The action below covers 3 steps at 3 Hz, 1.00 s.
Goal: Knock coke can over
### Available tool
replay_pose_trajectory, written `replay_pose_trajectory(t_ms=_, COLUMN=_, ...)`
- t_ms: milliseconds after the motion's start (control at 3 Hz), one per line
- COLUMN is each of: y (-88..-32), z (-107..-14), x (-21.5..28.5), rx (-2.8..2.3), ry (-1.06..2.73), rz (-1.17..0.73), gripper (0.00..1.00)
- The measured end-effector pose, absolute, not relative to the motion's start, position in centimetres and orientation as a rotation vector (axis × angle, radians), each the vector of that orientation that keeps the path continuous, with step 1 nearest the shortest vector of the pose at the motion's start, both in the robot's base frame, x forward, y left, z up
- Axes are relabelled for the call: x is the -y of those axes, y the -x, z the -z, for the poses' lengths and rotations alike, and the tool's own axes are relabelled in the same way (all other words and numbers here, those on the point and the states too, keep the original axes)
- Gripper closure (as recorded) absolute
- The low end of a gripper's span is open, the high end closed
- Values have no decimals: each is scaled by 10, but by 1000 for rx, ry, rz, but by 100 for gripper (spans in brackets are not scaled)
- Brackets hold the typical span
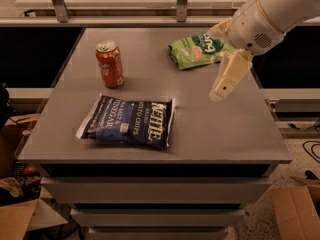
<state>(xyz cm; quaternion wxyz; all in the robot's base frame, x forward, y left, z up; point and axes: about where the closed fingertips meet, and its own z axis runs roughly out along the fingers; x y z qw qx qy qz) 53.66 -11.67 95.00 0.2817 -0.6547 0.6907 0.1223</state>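
The red coke can stands upright on the grey table, at its left side toward the back. My gripper hangs from the white arm at the upper right, above the table's right half. It is well to the right of the can, with the table's middle between them. It holds nothing that I can see.
A dark blue Kettle chip bag lies flat in front of the can, near the front edge. A green snack bag lies at the back right, partly behind my arm. Cardboard boxes sit on the floor at both sides.
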Motion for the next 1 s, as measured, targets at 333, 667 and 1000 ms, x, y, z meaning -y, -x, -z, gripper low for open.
replay_pose_trajectory(t_ms=333, y=-538, z=-949, x=116, rx=-1849, ry=1723, rz=-307, gripper=0)
replay_pose_trajectory(t_ms=667, y=-562, z=-948, x=98, rx=-1761, ry=1685, rz=-304, gripper=0)
replay_pose_trajectory(t_ms=1000, y=-597, z=-943, x=70, rx=-1655, ry=1674, rz=-343, gripper=0)
